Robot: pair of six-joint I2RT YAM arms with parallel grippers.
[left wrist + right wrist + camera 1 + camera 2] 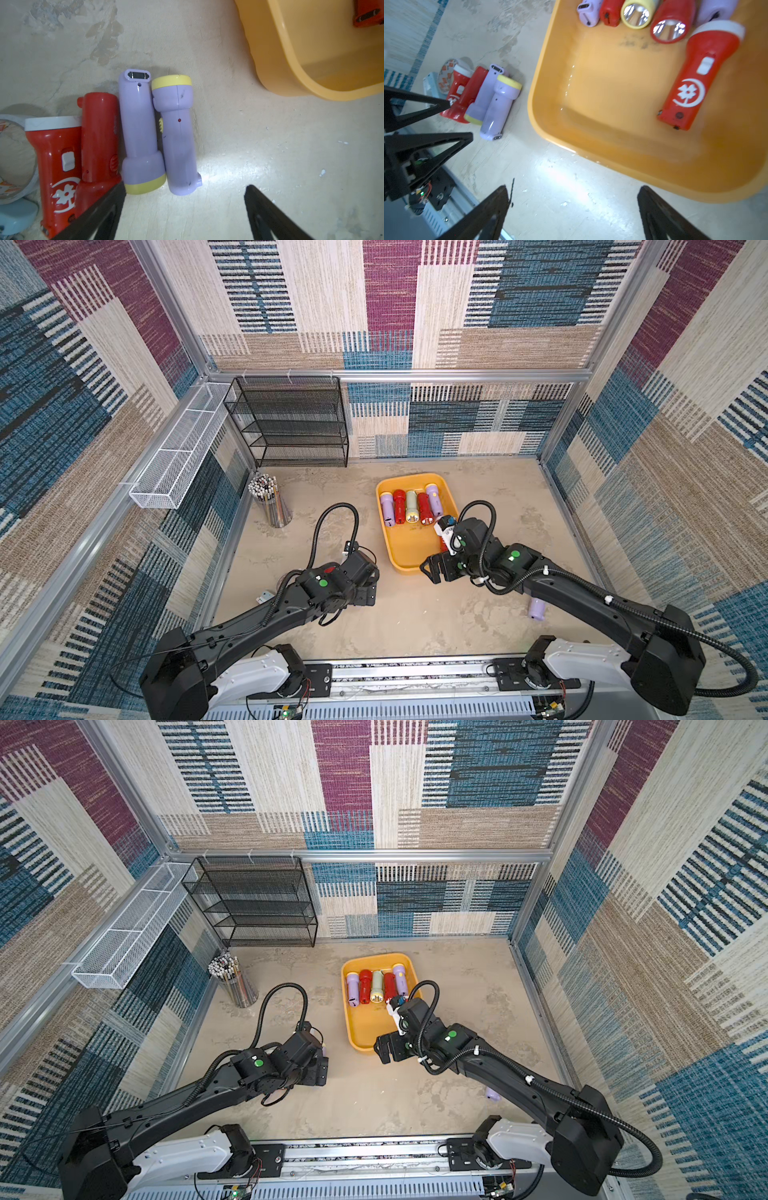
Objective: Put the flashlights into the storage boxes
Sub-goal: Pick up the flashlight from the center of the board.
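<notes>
The yellow-orange storage box (409, 562) holds a row of several flashlights (411, 506) at its far end. A red, white-headed flashlight (704, 72) lies loose in front of them. My right gripper (573, 187) is open and empty above the table at the box's near edge, also in a top view (432, 570). My left gripper (186, 188) is open over a group on the table left of the box: two lilac flashlights (176, 133) and two red ones (99, 135); the arm (361, 576) hides them in the top views. Another lilac flashlight (537, 609) lies at the front right.
A tape roll (12, 158) and a pale blue object (14, 216) lie beside the red flashlights. A cup of pencils (270, 502), a black mesh rack (291, 423) and a white wire basket (178, 452) stand at the back left.
</notes>
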